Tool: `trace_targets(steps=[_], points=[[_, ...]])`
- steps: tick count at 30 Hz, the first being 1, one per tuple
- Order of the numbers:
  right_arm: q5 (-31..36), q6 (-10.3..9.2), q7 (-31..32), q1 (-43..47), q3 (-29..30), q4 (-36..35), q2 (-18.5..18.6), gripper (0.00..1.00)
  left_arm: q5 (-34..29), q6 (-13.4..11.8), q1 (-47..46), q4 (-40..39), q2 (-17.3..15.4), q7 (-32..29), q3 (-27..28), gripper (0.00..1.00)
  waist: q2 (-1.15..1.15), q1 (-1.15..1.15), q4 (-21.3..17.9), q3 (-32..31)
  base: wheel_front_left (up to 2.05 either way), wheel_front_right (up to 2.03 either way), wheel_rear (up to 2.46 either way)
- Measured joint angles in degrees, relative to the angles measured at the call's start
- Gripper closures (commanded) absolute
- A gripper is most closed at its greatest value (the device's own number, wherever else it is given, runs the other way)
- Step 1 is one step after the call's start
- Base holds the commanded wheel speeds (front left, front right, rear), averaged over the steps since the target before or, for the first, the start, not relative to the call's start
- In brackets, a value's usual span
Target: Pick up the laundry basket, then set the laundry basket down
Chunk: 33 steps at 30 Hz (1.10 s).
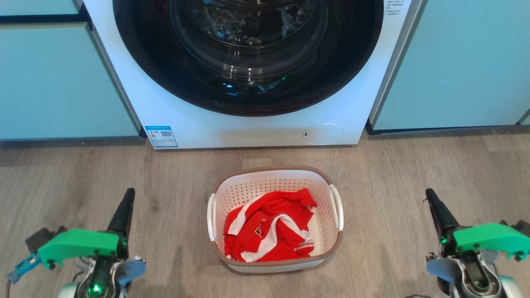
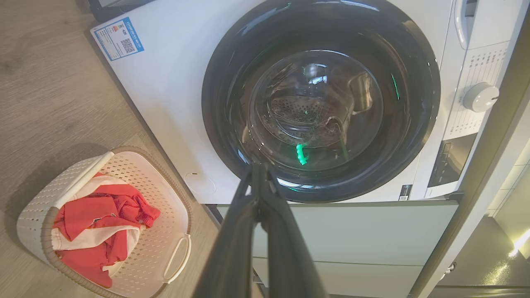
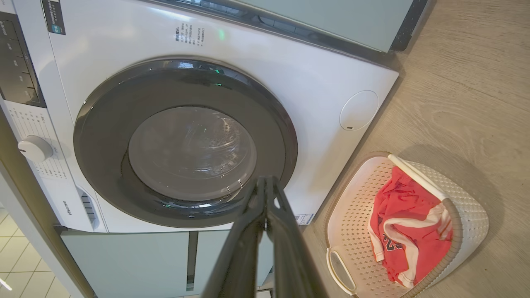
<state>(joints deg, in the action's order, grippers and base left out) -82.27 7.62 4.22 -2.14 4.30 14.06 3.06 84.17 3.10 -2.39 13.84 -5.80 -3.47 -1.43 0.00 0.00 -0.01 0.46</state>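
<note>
The laundry basket [image 1: 275,186] is white, perforated, with a brown rim band and two white side handles. It stands on the wood floor in front of the washing machine and holds a crumpled red and white garment [image 1: 269,225]. The basket also appears at lower left in the left wrist view [image 2: 37,215] and at lower right in the right wrist view [image 3: 468,211]. My left gripper [image 1: 129,193] is shut and empty, well to the left of the basket. My right gripper [image 1: 429,192] is shut and empty, well to its right. Both sets of fingers point toward the machine.
A white front-loading washing machine [image 1: 198,124] with a dark round door [image 1: 248,54] stands close behind the basket. Pale green cabinet fronts [image 1: 54,82] flank it on both sides. Bare wood floor [image 1: 174,190] lies between each gripper and the basket.
</note>
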Motion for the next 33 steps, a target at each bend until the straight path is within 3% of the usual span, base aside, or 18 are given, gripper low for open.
trace_targets(steps=[18,33], points=[[-10.76,-0.02,0.68,-0.47,1.45,1.71,0.03,1.00,8.38,4.00,-0.12,1.85,2.55,-2.04,4.47,1.00,0.00,0.00,0.01,-0.28,0.00,0.00,0.00],[-11.04,-0.03,0.75,-1.27,1.75,1.74,0.03,1.00,8.67,4.00,-0.20,1.86,2.61,-2.09,5.33,1.00,0.00,0.00,0.01,-0.28,0.00,0.00,0.00]])
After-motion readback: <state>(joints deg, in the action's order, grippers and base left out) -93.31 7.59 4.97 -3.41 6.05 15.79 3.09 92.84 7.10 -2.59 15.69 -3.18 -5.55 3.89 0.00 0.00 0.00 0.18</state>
